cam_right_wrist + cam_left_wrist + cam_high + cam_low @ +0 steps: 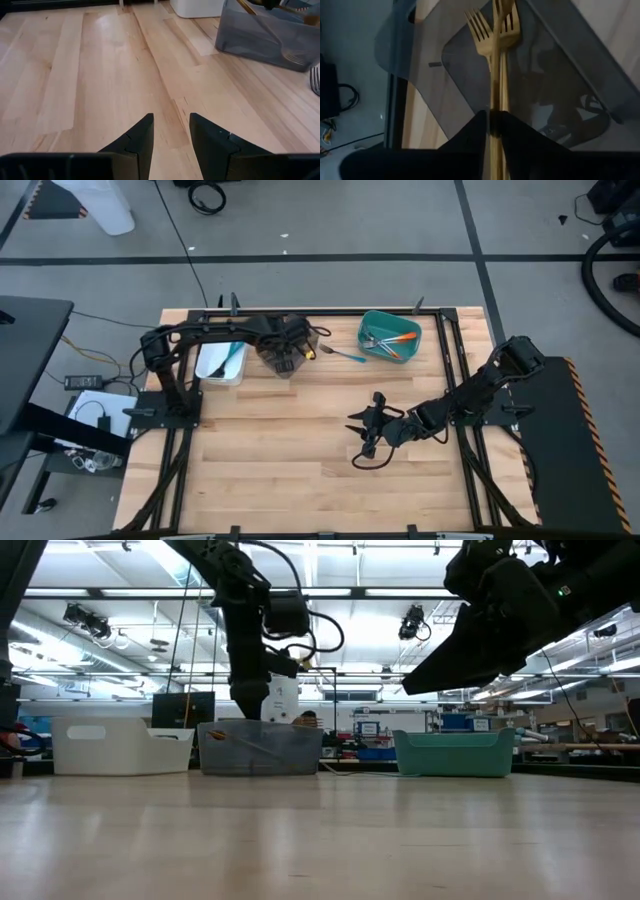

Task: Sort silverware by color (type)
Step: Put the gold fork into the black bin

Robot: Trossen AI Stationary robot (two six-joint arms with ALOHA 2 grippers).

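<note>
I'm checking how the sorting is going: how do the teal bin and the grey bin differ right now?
The teal bin holds orange- and blue-handled utensils; the grey bin holds gold metal forks. No arm is over the teal bin, while the left end effector is above the grey bin, shut on a gold utensil. Both sit along the table's far edge.

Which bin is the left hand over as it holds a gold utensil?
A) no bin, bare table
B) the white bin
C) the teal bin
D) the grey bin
D: the left hand, shut on a gold utensil, sits above the grey bin, between the white bin and the teal bin.
</note>
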